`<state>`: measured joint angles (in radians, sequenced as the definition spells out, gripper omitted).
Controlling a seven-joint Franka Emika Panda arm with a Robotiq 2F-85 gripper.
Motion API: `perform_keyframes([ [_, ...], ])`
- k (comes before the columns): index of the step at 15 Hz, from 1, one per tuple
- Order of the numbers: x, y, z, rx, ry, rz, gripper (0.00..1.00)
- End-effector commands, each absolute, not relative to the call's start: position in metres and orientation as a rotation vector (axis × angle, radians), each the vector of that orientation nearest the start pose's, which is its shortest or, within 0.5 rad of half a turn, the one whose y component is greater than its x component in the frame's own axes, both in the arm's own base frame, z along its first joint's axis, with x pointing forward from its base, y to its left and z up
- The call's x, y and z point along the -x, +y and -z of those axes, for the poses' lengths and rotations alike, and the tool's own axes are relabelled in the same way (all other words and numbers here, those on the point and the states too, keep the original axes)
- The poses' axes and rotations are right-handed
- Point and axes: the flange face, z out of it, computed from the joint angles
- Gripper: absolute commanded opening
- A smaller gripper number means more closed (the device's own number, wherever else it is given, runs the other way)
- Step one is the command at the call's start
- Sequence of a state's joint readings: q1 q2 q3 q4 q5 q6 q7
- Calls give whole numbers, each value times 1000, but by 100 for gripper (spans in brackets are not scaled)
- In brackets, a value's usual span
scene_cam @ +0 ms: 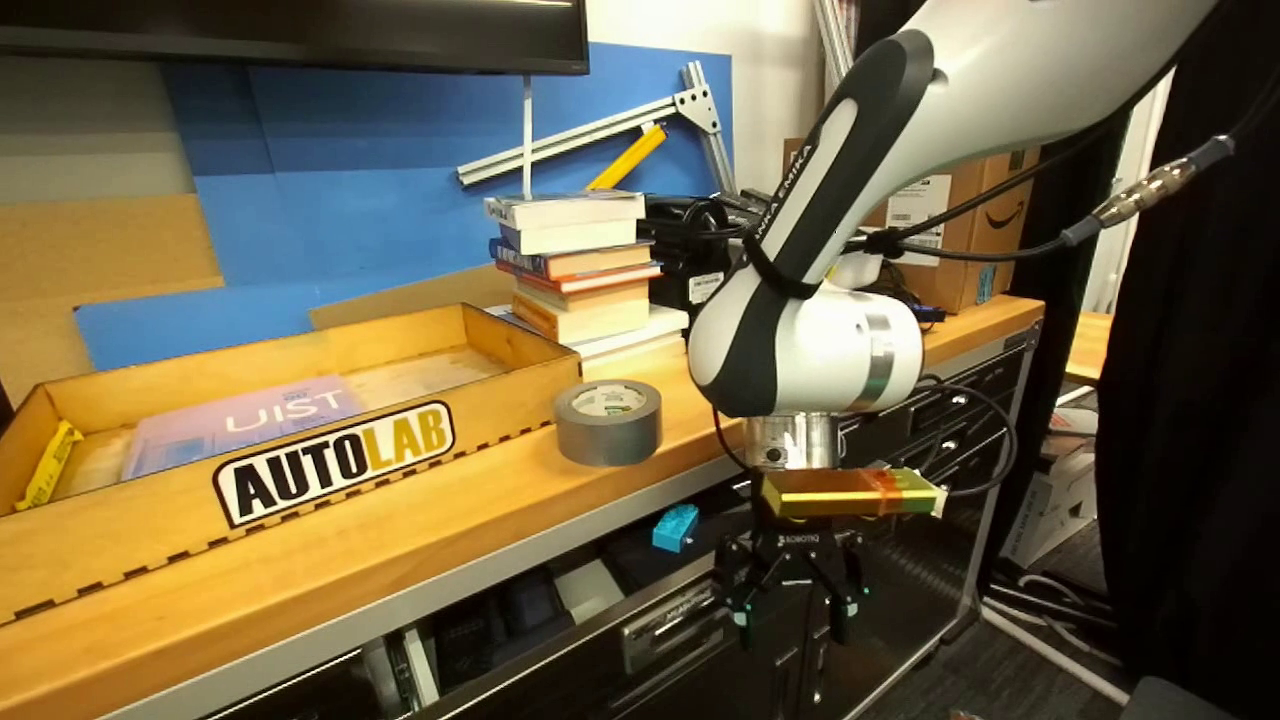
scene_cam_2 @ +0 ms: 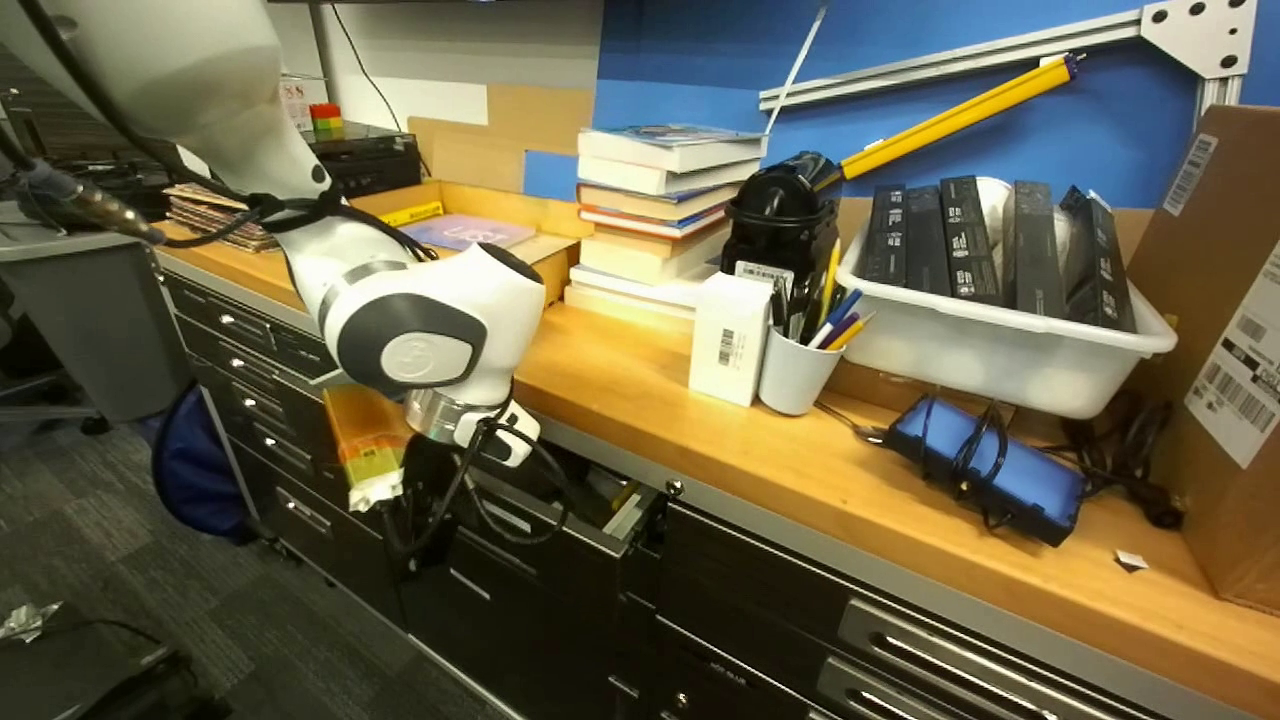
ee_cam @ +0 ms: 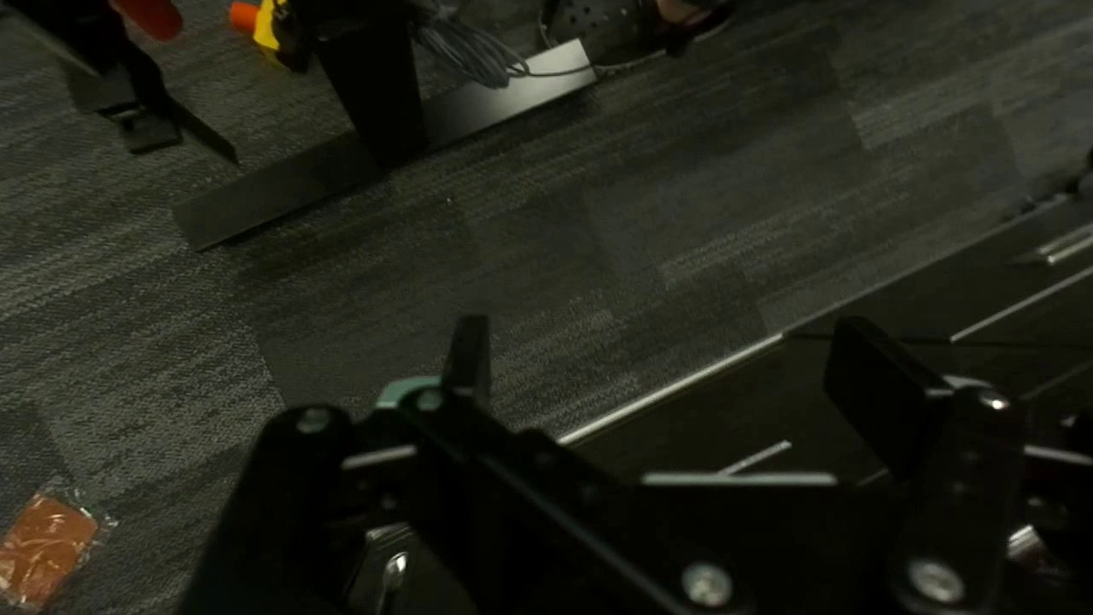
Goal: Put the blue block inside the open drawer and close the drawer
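Note:
The blue block (scene_cam: 675, 528) is small and light blue. In an exterior view it lies inside the open drawer (scene_cam: 560, 680), on dark contents near the countertop edge. The drawer has a black front and a bar handle, and stands pulled out below the countertop. It also shows in an exterior view (scene_cam_2: 590, 570), where the block is hidden. My gripper (scene_cam: 795, 615) points down in front of the drawer front, outside it. It also shows in an exterior view (scene_cam_2: 410, 560), partly behind cables. In the wrist view the gripper (ee_cam: 666, 350) is open with nothing between its fingers; the block is out of view.
The wooden countertop (scene_cam: 520, 510) overhangs the drawer's back. A grey tape roll (scene_cam: 608, 440), a wooden AUTOLAB box (scene_cam: 530, 400) and a book stack (scene_cam: 585, 300) stand on it. Cables (scene_cam_2: 560, 500) loop from the wrist. Dark carpet (ee_cam: 555, 256) lies below.

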<state>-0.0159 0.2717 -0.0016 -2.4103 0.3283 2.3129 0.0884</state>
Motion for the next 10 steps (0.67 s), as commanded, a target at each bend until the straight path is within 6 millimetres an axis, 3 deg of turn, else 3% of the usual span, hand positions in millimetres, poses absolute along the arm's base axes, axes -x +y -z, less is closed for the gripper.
perform_keyframes([
  [1, -470, -2, -181, 2789, 764, -384, 100],
  [10, -483, 1, -193, 2651, 1222, 38, 100],
])
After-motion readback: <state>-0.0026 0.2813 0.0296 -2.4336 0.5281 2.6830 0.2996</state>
